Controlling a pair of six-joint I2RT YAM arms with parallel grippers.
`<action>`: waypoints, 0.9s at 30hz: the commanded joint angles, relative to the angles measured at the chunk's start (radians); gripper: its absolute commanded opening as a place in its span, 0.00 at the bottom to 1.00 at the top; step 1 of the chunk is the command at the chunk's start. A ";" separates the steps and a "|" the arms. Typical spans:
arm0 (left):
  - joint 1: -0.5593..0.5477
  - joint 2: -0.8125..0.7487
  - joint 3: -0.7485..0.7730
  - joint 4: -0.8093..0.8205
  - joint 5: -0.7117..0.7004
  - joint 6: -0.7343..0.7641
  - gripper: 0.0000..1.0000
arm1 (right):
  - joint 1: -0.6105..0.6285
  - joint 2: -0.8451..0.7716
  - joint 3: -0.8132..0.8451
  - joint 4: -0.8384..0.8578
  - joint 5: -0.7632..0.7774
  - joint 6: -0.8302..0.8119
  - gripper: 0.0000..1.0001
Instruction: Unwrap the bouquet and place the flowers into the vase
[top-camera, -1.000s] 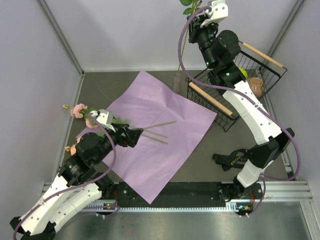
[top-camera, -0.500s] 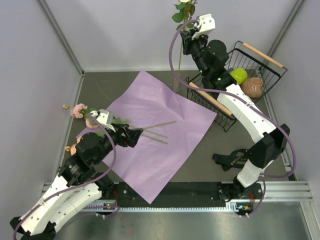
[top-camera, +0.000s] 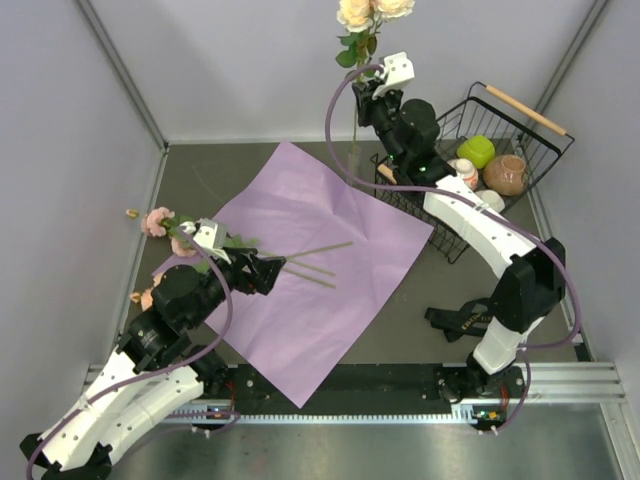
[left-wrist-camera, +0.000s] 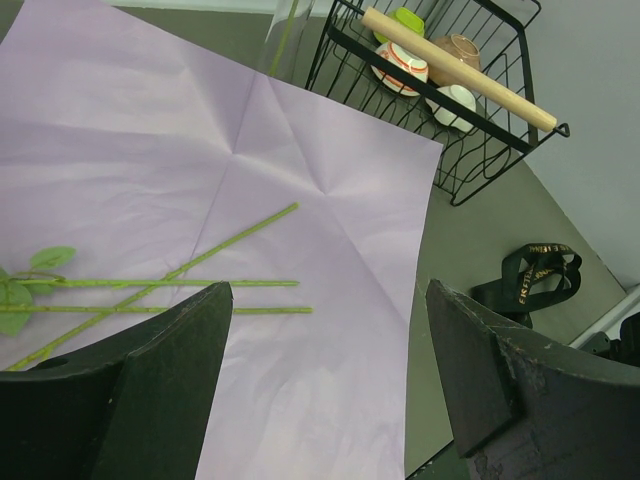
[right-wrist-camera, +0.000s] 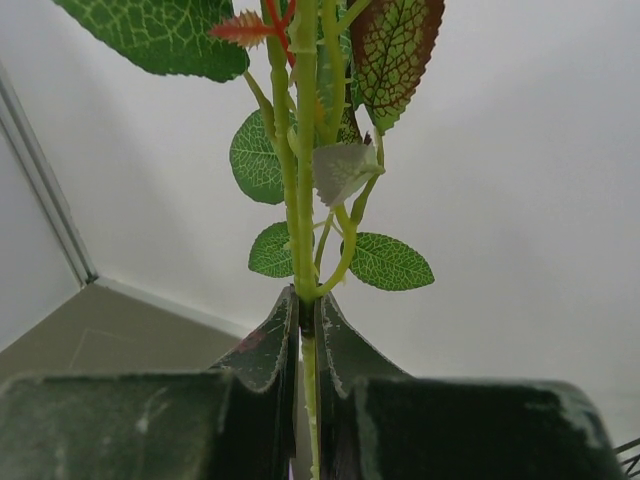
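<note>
The right end effector (right-wrist-camera: 308, 300) is clamped on the upright flowers (top-camera: 372, 12) above the vase (top-camera: 353, 158), which sits between the paper's (top-camera: 300, 330) far edge and the basket (top-camera: 520, 140), while the left end effector (left-wrist-camera: 328, 300), fingers apart, hovers over the stems (left-wrist-camera: 230, 284) mid-paper.

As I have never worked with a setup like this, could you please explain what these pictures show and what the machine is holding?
These are two robot arms bolted at the near edge of a table, each ending in a two-finger gripper. One picture looks down from above and behind them; the other two come from wrist cameras. On the table lie an unfolded lilac paper sheet, a few loose stems across it, pink roses by its left edge, a black ribbon and a wire basket of small items. The left gripper hovers open near the stems, holding nothing. The right gripper is raised and shut on cream roses, gripping their green stems below the leaves.
</note>
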 joint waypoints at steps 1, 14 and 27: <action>0.000 -0.009 0.025 0.013 -0.006 -0.001 0.84 | -0.004 0.019 -0.029 0.112 -0.017 0.007 0.00; 0.001 -0.005 0.020 0.004 -0.011 -0.001 0.84 | -0.006 0.068 -0.117 0.193 0.014 -0.017 0.00; 0.001 -0.005 0.017 0.004 -0.011 -0.002 0.83 | -0.010 0.092 -0.148 0.204 0.031 -0.013 0.05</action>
